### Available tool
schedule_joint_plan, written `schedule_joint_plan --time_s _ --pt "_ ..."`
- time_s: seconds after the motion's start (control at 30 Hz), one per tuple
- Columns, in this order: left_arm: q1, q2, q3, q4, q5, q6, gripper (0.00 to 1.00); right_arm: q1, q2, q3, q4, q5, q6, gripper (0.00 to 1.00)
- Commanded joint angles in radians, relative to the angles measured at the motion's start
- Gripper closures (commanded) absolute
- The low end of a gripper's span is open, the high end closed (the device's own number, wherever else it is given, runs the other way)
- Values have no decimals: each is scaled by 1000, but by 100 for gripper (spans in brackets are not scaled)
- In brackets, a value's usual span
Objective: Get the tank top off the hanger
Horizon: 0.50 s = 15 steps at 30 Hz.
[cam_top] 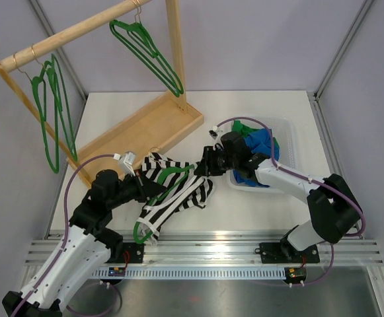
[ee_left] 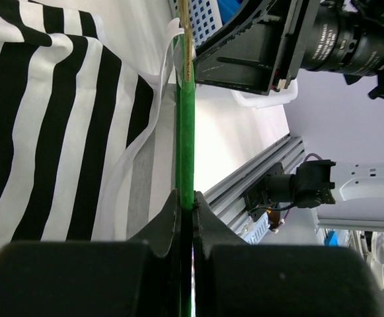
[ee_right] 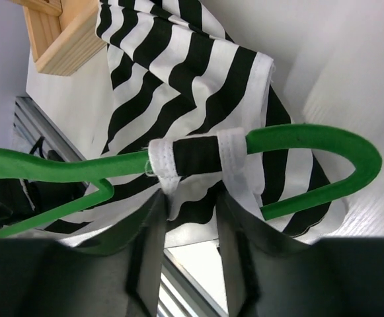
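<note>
The black-and-white striped tank top (cam_top: 185, 188) lies mid-table on a green hanger (cam_top: 153, 214). My left gripper (cam_top: 147, 189) is shut on the hanger's green bar (ee_left: 185, 132), with the striped cloth (ee_left: 46, 132) beside it on the left. My right gripper (cam_top: 205, 168) is at the top's right end. In the right wrist view its jaws (ee_right: 192, 195) stand apart just under a white-edged strap (ee_right: 195, 155) that wraps the hanger's curved arm (ee_right: 310, 135). Cloth hangs between the fingertips, which do not pinch it.
A wooden rack (cam_top: 145, 129) stands at the back left, with more green hangers (cam_top: 49, 105) on its rail. A clear bin (cam_top: 287, 132) of blue and green clothes sits on the right, behind my right arm. The aluminium rail (cam_top: 205, 249) runs along the table's near edge.
</note>
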Motion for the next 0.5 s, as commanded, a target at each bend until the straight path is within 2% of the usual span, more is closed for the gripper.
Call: schedule_joint_plan --time_s 0.0,0.03,0.07,0.13,0.33,0.47 --pt "-4 9 56 11 23 28 100 10 -10 54 23 44 -28 64" --pt "-4 10 61 3 18 45 100 10 -11 54 20 45 -37 71" --pt "-4 13 64 -15 15 51 100 10 -14 57 16 56 -42 82" --pt "-4 15 76 -37 7 80 100 10 -21 62 -4 79 -59 99" --pt "-6 -10 115 -109 27 151 100 10 -34 109 -95 219 -98 100" --pt "-4 -7 155 -190 63 210 100 10 -22 166 -190 405 -102 100"
